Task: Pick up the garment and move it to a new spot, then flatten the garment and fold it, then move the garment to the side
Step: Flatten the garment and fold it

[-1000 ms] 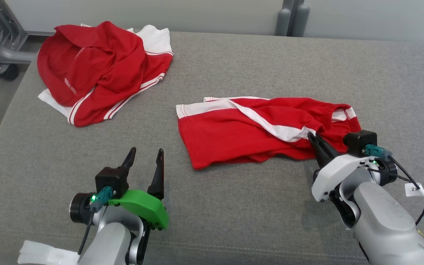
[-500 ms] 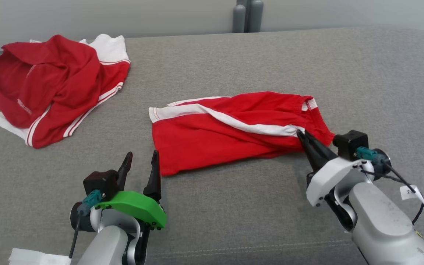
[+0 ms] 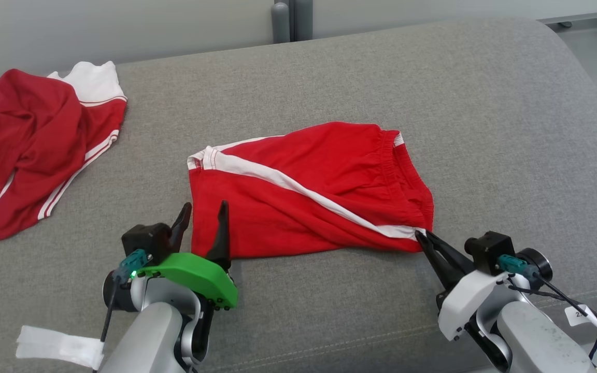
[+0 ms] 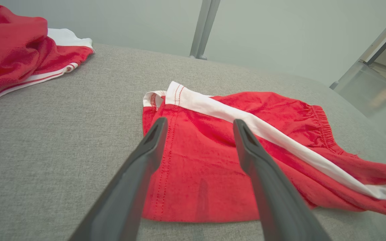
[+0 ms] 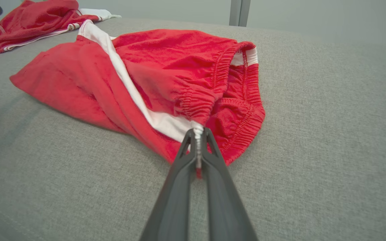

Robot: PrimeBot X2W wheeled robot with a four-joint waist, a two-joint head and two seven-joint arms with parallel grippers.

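Clutter is one second red-and-white garment, heaped at the grey surface's far left corner (well apart from both arms). The red shorts lie rumpled mid-surface. The right gripper is clamped on their waistband corner, where the white stripe ends. The left gripper, fingers spread wide, sits at their hem corner nearer the surface's front edge.

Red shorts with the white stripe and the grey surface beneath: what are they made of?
Red shorts with the white stripe: soft matte knit, perhaps cotton terry, by its fuzzy nap. Grey surface: matte woven upholstery cloth, by its visible weave.
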